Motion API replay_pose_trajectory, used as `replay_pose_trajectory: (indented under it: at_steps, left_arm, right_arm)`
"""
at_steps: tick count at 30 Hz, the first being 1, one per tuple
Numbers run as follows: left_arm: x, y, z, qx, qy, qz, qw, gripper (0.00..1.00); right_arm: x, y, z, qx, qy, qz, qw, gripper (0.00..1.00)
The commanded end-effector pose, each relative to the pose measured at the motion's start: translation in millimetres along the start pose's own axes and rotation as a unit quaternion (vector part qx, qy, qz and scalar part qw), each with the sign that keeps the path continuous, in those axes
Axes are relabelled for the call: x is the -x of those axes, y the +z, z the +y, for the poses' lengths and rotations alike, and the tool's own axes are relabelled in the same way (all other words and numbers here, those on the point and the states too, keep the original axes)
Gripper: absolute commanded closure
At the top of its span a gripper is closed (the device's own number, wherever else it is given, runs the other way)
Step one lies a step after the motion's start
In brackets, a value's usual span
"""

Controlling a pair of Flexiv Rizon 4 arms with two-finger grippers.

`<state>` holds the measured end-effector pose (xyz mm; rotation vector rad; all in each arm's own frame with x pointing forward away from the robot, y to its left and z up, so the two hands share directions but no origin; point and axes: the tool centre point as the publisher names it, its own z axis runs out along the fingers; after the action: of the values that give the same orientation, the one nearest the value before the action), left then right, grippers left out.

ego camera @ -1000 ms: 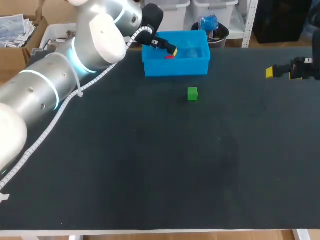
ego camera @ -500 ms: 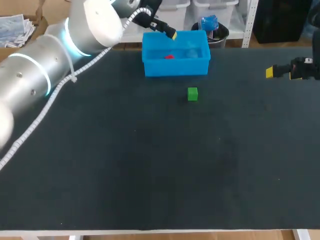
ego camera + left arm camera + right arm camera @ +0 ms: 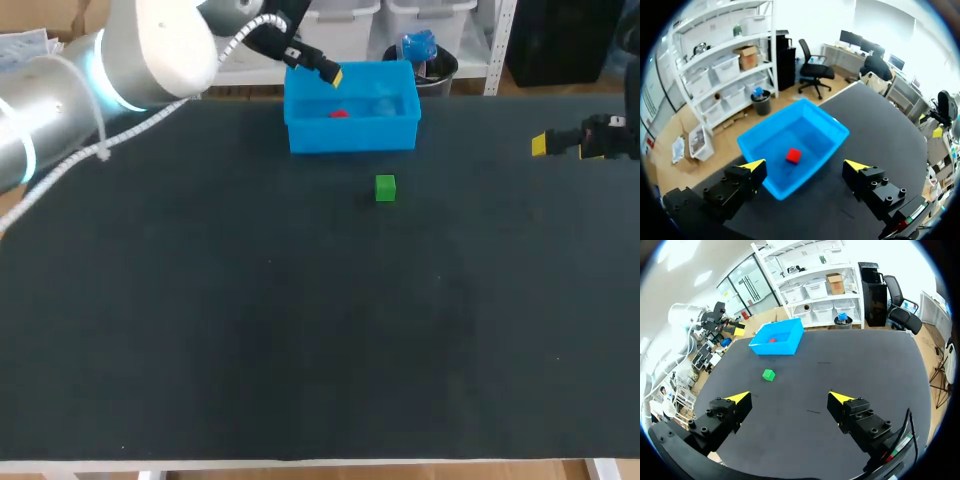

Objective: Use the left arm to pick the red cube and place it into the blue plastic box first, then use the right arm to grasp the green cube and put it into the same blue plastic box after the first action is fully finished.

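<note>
The red cube (image 3: 339,113) lies on the floor of the blue plastic box (image 3: 350,133) at the table's far edge; it also shows in the left wrist view, red cube (image 3: 793,156) inside the box (image 3: 759,151). My left gripper (image 3: 331,74) hangs open above the box's left rim, its fingers (image 3: 752,166) wide apart with nothing between them. The green cube (image 3: 385,187) sits on the dark mat in front of the box, also seen as green cube (image 3: 768,374). My right gripper (image 3: 540,144) waits open at the far right, well away from the cube, gripper (image 3: 790,399).
The black table mat (image 3: 320,330) stretches wide in front of the green cube. The blue box (image 3: 776,343) stands against the table's back edge.
My left gripper has let go of the red cube, risen out of the box and pulled back to the left. The cube stays in the box. The right arm has not moved.
</note>
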<state>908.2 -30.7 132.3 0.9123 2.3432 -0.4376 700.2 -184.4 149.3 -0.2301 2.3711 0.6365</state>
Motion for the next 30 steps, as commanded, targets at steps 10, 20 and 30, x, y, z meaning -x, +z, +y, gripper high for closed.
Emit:
replay_pose_trajectory:
  at_steps: [10,20,30]
  left_arm:
    - [-110.2,-117.0,-35.7,0.032,-0.026,-0.111,0.993,0.00]
    - [-144.4,-143.8,-45.3,0.008,-0.040,-0.142,0.989,0.00]
    - [-176.0,-158.7,-59.1,-0.019,-0.042,-0.152,0.987,0.00]
  right_arm:
    - [0.1,0.2,0.0,-0.001,0.000,0.000,1.000,0.00]
    - [0.1,0.2,0.0,-0.001,0.000,0.000,1.000,0.00]
    - [0.1,0.2,0.0,-0.001,0.000,0.000,1.000,0.00]
